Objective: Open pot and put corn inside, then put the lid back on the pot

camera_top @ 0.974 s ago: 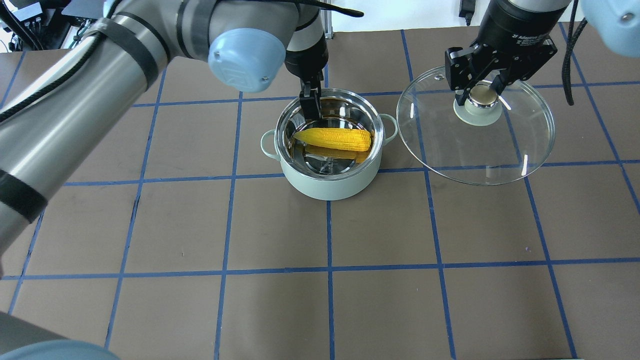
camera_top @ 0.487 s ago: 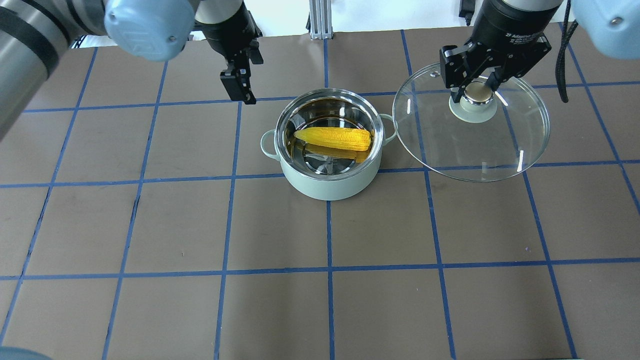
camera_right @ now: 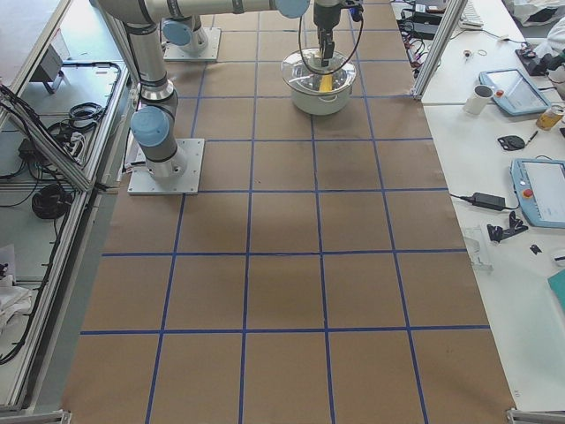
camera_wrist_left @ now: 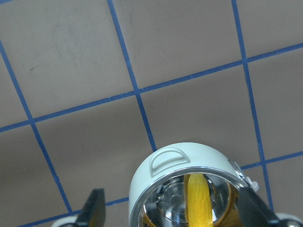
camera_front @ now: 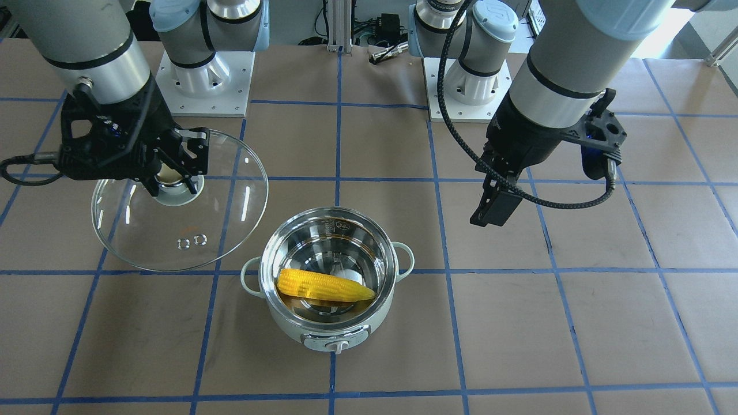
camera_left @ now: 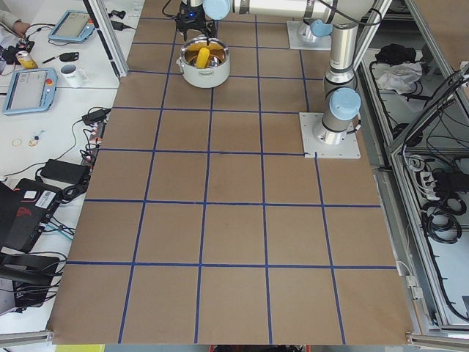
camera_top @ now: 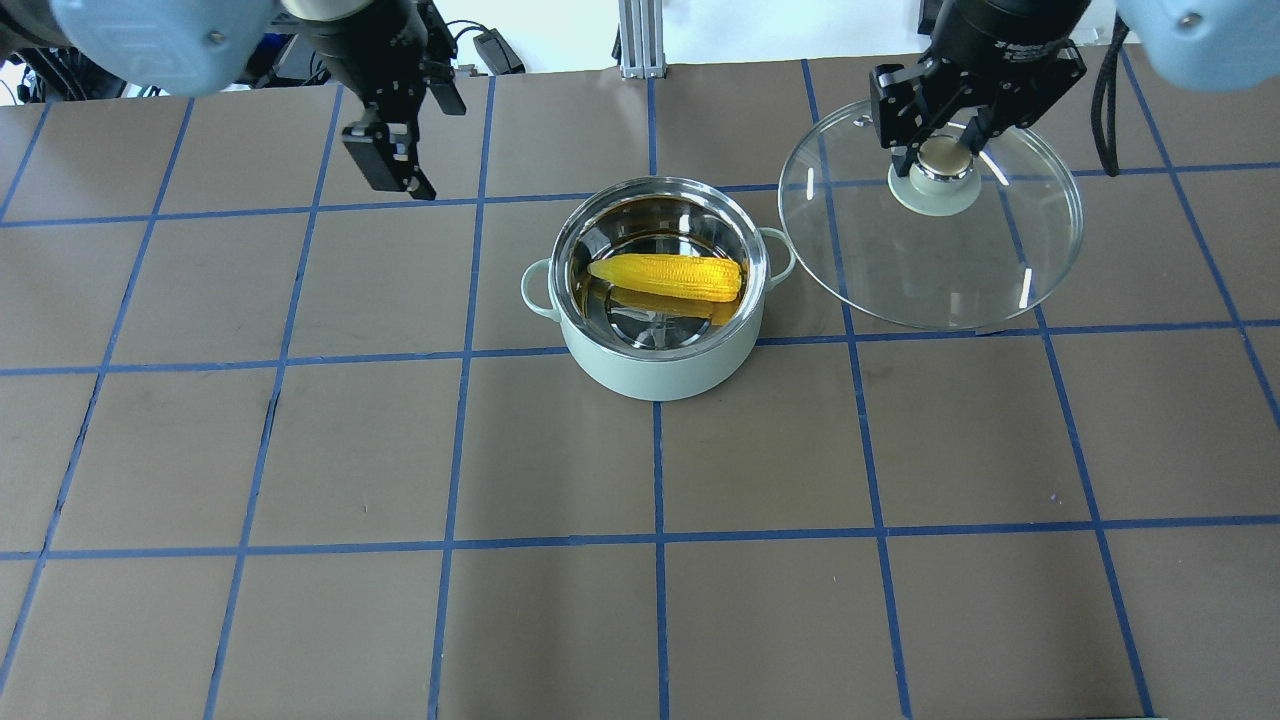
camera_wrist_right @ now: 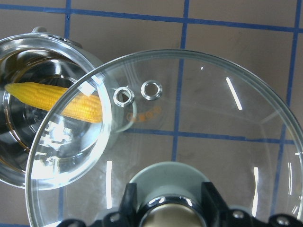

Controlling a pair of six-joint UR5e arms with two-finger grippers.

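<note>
The mint-green pot (camera_top: 655,375) stands open mid-table, also in the front view (camera_front: 337,344). The yellow corn (camera_top: 668,276) lies across its steel inside, and shows in the front view (camera_front: 323,286) and the left wrist view (camera_wrist_left: 199,201). My right gripper (camera_top: 938,160) is shut on the knob of the glass lid (camera_top: 930,280) and holds it lifted just right of the pot. In the right wrist view the lid (camera_wrist_right: 213,118) overlaps the pot's rim. My left gripper (camera_top: 395,170) is open and empty, off to the pot's left and rear, with its fingers (camera_wrist_left: 94,208) wide apart.
The two arm bases (camera_front: 204,80) (camera_front: 467,86) stand at the table's robot side. The brown table surface (camera_top: 760,450) carries a blue tape grid. Side benches hold tablets and mugs (camera_right: 484,93) beyond the table edge.
My left gripper has drawn out of the pot and swung away to the left, leaving the corn inside. My right gripper has shifted the lid slightly left and back.
</note>
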